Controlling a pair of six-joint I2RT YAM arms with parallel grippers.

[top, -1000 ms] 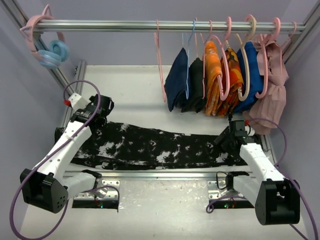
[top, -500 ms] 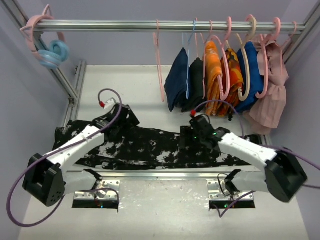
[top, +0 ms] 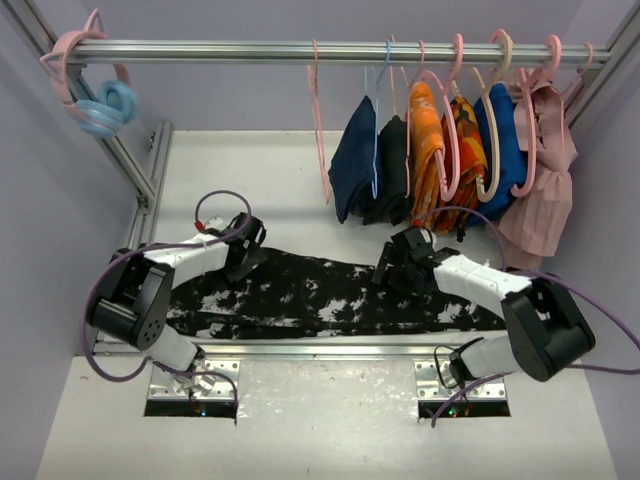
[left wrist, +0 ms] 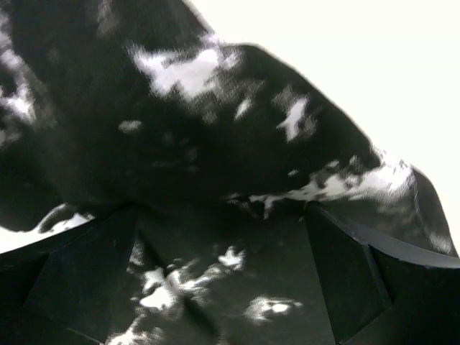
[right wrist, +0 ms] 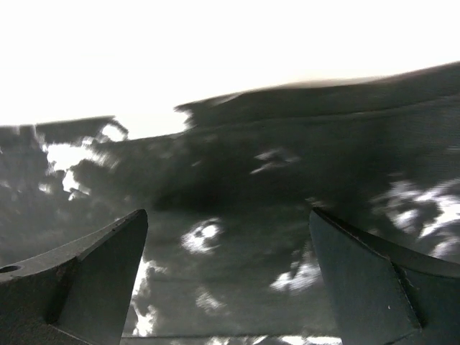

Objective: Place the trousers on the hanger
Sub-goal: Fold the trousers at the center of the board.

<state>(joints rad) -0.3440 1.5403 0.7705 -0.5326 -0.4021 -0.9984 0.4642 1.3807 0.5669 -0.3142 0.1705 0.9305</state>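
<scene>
The trousers (top: 330, 295) lie flat and long on the desk (top: 260, 180), across the lower middle of the frame. They are not on the hanger (top: 320, 140) yet. That thin pink hanger hangs bare from the rail (top: 250, 48) in the upper middle of the frame, just left of the other clothes (top: 440, 160).

The left claw (top: 243, 252) is at the top edge of the trousers, left of the middle. Its two fingers are wide apart, with black and white cloth right under them. The right claw (top: 398, 264) is at the same edge, right of the middle, and its fingers are wide apart too. Neither one holds anything.

I think this is the grabbing step, near the start of the job. Next, each claw should push down and pinch the edge of the cloth. The cloth is soft and floppy, so both claws need to lift together, or it may sag and slip.
</scene>
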